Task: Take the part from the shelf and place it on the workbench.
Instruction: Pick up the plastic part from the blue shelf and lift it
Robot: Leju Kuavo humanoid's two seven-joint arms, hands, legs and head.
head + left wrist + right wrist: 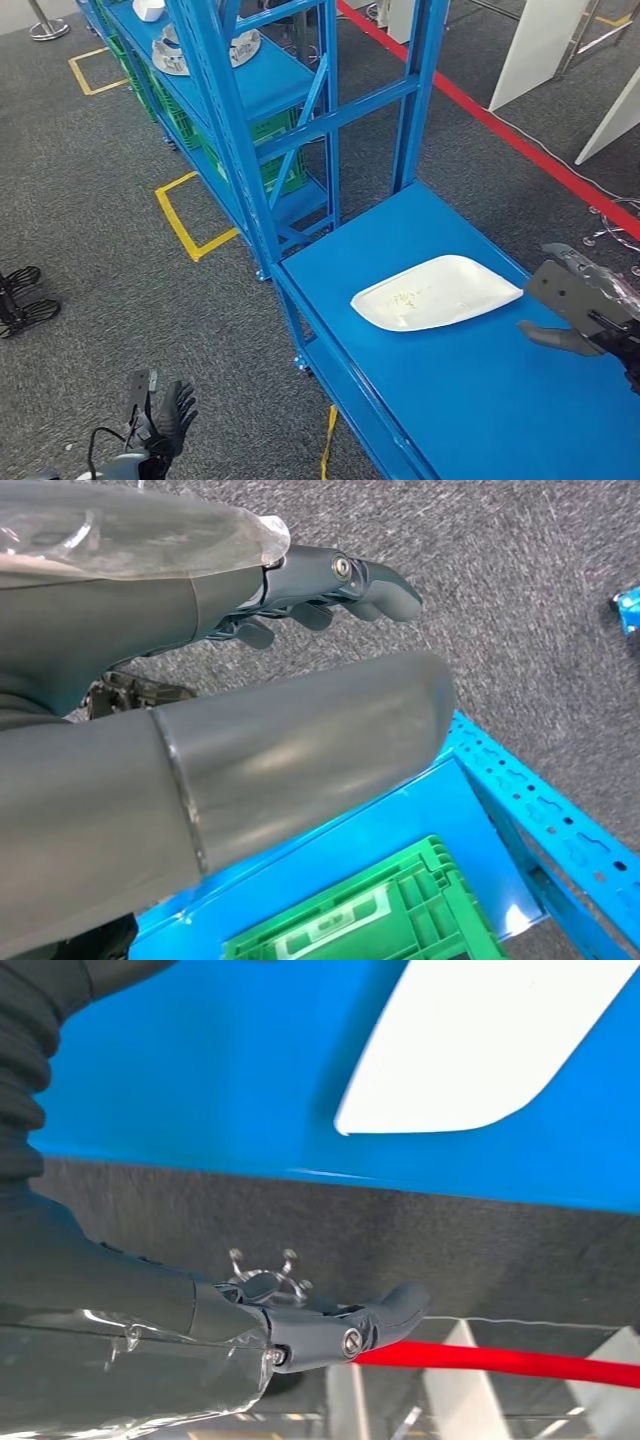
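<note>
- Lying flat on the blue table (468,400), the white part (434,293) sits near the middle of the surface with faint markings on its top; you can see nothing touching it.
- Your right hand (585,315) hovers at the table's right edge, just beside the part's pointed end but apart from it, and it holds nothing.
- From the right wrist view you see that hand's fingers (389,1315) stretched out straight over the grey carpet, with the table edge (226,1110) and a corner of the part (483,1040) beyond them; the hand is released.
- Your left hand (172,420) hangs low beside the table, over the carpet (98,230), fingers spread and empty.
- In the left wrist view its dark fingers (362,585) point loosely outward with nothing between them, so read it as released too.
- Behind the table stands the blue shelf (256,90); on its upper level lie two more pale parts (241,47), partly hidden by the uprights.
- Green crates (275,150) sit on the shelf's lower level, and you get one close up in the left wrist view (377,910).
- Yellow tape squares (185,220) mark the carpet on the left, and a red line (528,140) runs across the floor on the right, past white panels (540,45).
</note>
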